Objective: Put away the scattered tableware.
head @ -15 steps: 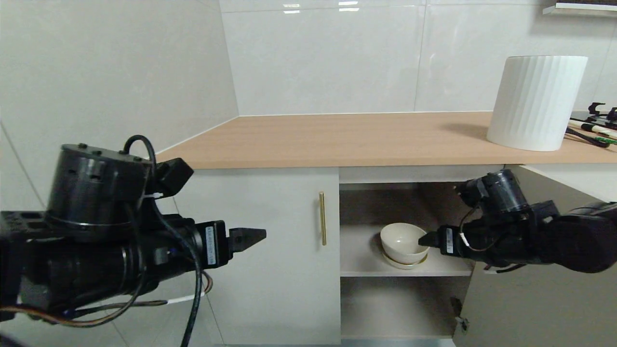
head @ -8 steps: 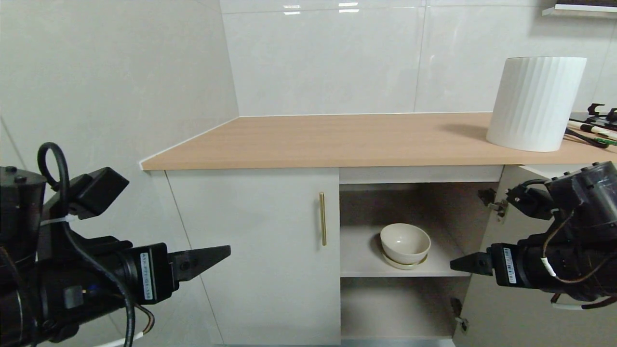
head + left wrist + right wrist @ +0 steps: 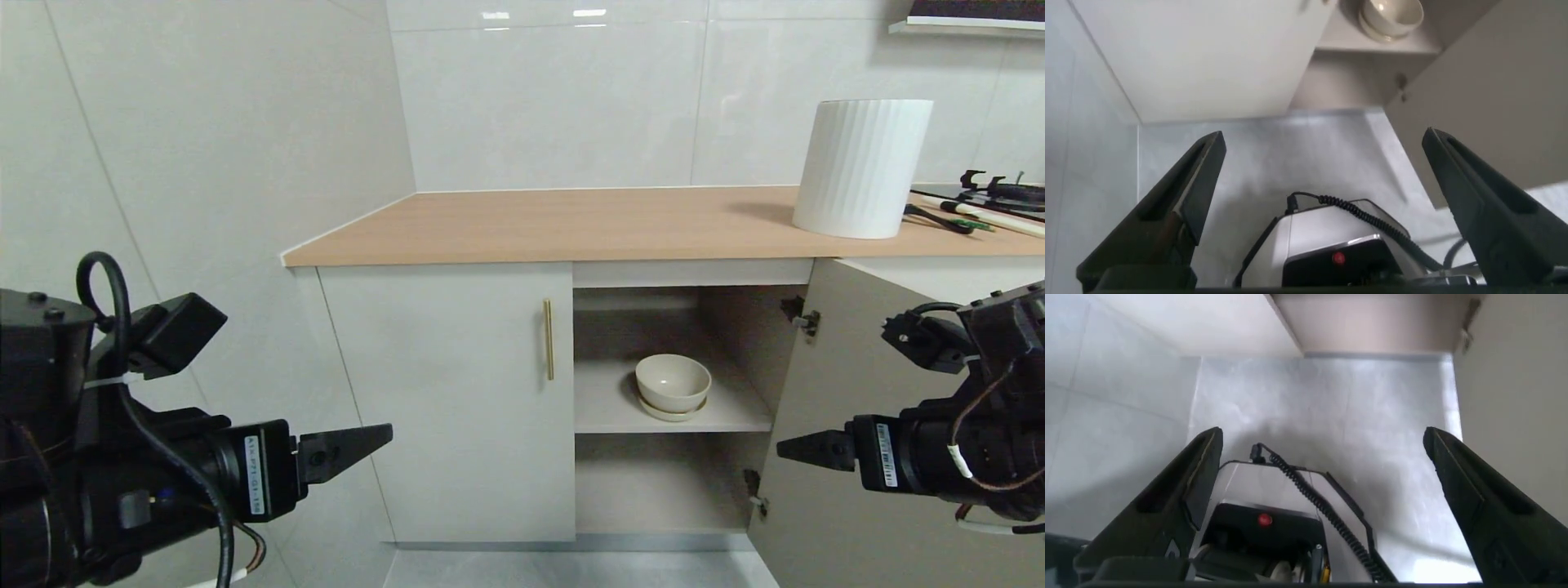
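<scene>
Domestic kitchen. Glossy wall tiles [image 3: 555, 98] back a wood-grain countertop [image 3: 588, 224] running from 9 to 3 o'clock. Beneath it, toward 6 o'clock, a pale base cabinet [image 3: 457, 392] with a brass bar handle [image 3: 549, 339] has one door open, exposing a bowl [image 3: 673, 382] on its shelf [image 3: 604, 404]. A ribbed white canister [image 3: 861, 167] stands at 2 o'clock.

Left tool [image 3: 1323, 135] spread wide, right tool [image 3: 1321, 433] likewise, both tilted downward.
</scene>
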